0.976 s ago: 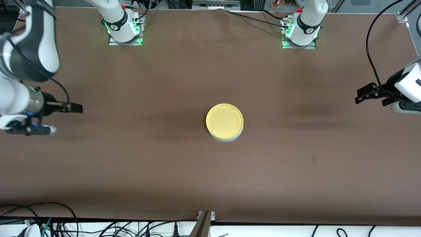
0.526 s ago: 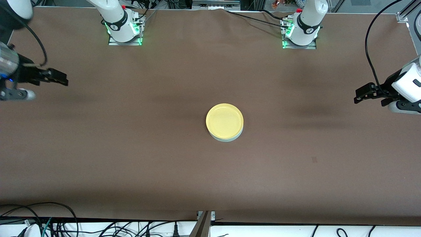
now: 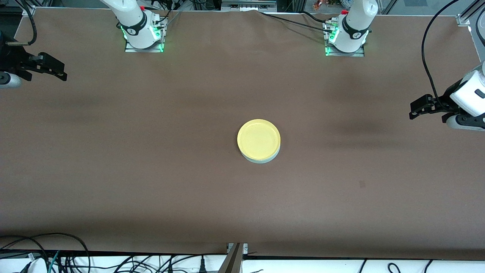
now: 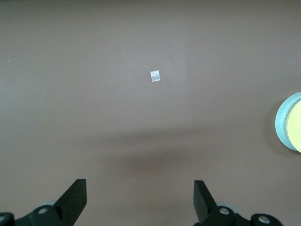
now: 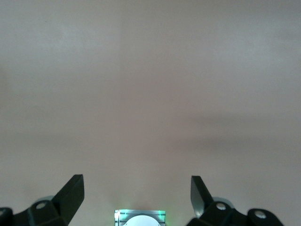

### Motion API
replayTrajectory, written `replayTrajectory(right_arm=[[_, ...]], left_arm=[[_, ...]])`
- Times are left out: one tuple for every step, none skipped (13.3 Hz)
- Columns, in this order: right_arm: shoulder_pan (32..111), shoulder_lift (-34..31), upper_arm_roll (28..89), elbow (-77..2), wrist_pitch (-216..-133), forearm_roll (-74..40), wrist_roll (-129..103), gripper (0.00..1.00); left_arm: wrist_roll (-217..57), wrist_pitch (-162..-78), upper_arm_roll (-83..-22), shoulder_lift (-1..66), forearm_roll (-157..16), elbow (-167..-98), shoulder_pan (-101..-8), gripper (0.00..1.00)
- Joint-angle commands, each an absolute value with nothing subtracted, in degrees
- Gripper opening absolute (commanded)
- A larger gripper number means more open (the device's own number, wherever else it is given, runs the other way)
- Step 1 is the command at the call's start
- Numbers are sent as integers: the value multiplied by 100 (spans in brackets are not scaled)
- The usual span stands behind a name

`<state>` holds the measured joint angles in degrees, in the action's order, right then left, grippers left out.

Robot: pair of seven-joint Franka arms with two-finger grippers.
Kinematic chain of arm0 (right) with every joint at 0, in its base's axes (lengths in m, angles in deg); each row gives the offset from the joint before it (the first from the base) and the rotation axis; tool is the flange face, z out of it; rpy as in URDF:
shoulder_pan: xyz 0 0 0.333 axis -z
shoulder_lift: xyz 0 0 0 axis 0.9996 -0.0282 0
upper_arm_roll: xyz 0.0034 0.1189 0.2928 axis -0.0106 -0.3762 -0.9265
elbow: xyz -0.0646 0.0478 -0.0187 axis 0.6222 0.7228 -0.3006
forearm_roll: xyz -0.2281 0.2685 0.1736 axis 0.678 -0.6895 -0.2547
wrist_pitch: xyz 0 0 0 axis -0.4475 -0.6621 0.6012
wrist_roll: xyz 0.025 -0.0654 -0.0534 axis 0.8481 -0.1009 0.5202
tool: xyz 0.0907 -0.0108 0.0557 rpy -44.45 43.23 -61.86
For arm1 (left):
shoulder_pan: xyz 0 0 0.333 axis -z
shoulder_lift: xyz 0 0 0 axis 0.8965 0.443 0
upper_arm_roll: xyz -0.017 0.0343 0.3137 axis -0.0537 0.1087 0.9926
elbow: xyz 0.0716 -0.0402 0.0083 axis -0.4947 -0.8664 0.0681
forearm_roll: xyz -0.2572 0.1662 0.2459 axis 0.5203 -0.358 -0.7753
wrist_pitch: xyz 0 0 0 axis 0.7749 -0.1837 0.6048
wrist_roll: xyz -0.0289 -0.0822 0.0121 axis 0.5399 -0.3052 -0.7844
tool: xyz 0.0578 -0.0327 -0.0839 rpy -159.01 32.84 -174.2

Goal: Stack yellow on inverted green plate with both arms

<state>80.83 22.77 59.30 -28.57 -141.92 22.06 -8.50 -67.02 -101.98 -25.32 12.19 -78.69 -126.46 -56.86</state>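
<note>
The yellow plate (image 3: pixel 258 138) lies rim up on top of the pale green plate (image 3: pixel 261 159) at the middle of the table; only a thin green edge shows under it. The left wrist view catches both at its edge, the yellow plate (image 4: pixel 296 127) over the green plate (image 4: pixel 281 126). My left gripper (image 3: pixel 416 107) hangs open and empty over the left arm's end of the table, well away from the stack. My right gripper (image 3: pixel 57 68) is open and empty over the right arm's end. In the wrist views the left gripper (image 4: pixel 140 197) and right gripper (image 5: pixel 137 194) show bare cloth between their fingers.
Brown cloth (image 3: pixel 151 170) covers the whole table. The two arm bases (image 3: pixel 143 32) (image 3: pixel 346 36) stand along the edge farthest from the front camera. A small pale patch (image 3: pixel 362 184) marks the cloth toward the left arm's end. Cables (image 3: pixel 57 258) lie past the near edge.
The right arm has swung up and away toward its base side, its gripper moving farther from the stack. The left gripper has barely shifted. The plates have not moved.
</note>
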Motion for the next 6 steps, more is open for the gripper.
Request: replayTrajectory(right_arm=[[8170, 2229, 5917, -2809, -14120, 2270, -955, 100], [8179, 2159, 5926, -2703, -14085, 2270, -955, 100], [8179, 2114, 5926, -2667, -14085, 2270, -955, 100], [8170, 2114, 5926, -2667, -14085, 2270, -955, 100], [8170, 2114, 5926, -2667, -14085, 2261, -947, 100], [8161, 2114, 5917, -2667, -14085, 2261, -938, 100]], left_arm=[[-6656, -10030, -2556, 1276, -8007, -12376, -5667, 100], [-6656, -10030, -2556, 1276, -8007, -12376, -5667, 100], [-6656, -10030, -2556, 1276, -8007, -12376, -5667, 100], [-6656, -10030, -2556, 1276, -8007, -12367, -5667, 100], [-6656, -10021, -2556, 1276, -8007, -12367, -5667, 100], [-6656, -10021, -2556, 1276, -7998, -12367, -5667, 100]])
